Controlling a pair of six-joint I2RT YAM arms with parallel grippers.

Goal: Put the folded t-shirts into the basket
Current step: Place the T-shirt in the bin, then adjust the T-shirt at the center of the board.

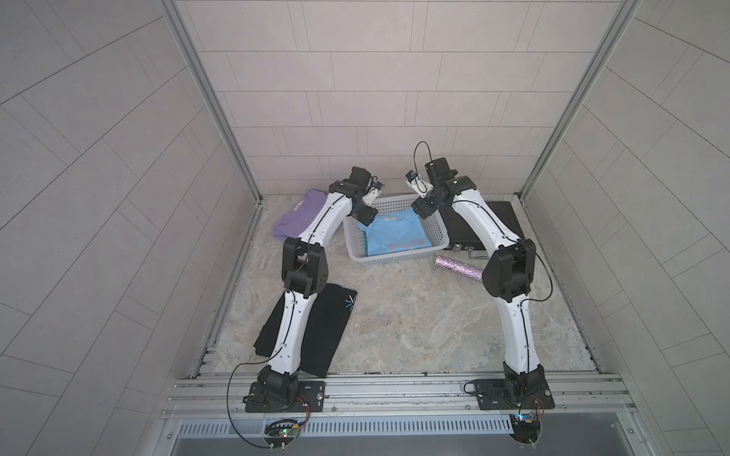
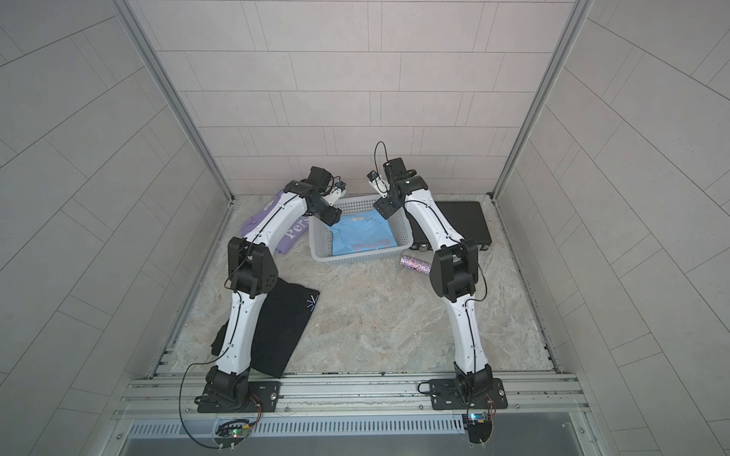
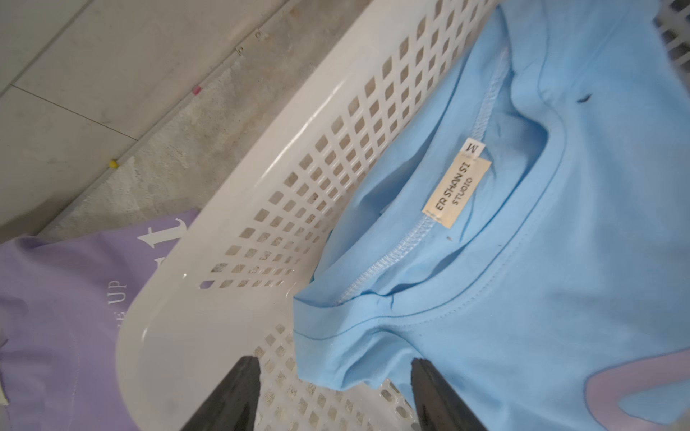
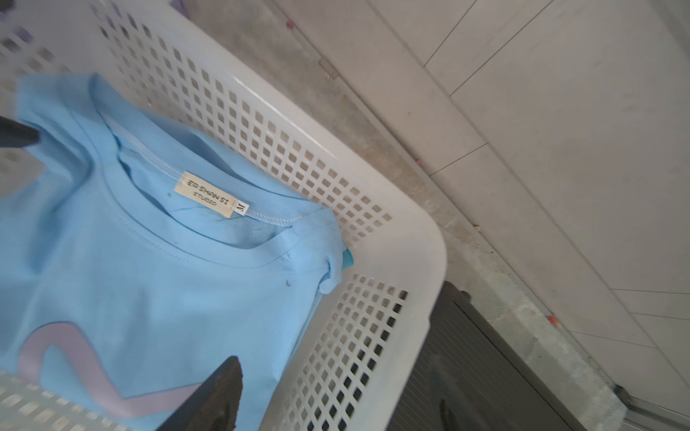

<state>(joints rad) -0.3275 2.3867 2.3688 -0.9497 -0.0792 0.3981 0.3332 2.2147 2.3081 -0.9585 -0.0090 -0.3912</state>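
A light blue t-shirt (image 1: 395, 237) (image 2: 361, 237) with a pinkish mark lies folded in the white mesh basket (image 1: 395, 258) (image 2: 355, 258). A teal edge (image 4: 348, 260) peeks from under it. My left gripper (image 3: 334, 364) (image 1: 365, 217) hangs open over the shirt's shoulder corner (image 3: 336, 336) and grips nothing. At the opposite corner my right gripper (image 4: 338, 384) (image 1: 422, 207) is open and straddles the basket wall (image 4: 373, 298). A lilac shirt (image 1: 298, 215) (image 3: 56, 317) lies left of the basket. Near the front left is a black shirt (image 1: 328, 327) (image 2: 284, 327), partly under my left arm.
A flat black case (image 1: 482, 225) (image 4: 485, 373) sits right of the basket, touching its wall. A glittery tube (image 1: 458, 267) (image 2: 414, 263) lies in front of the case. Tiled walls close in the back and both sides.
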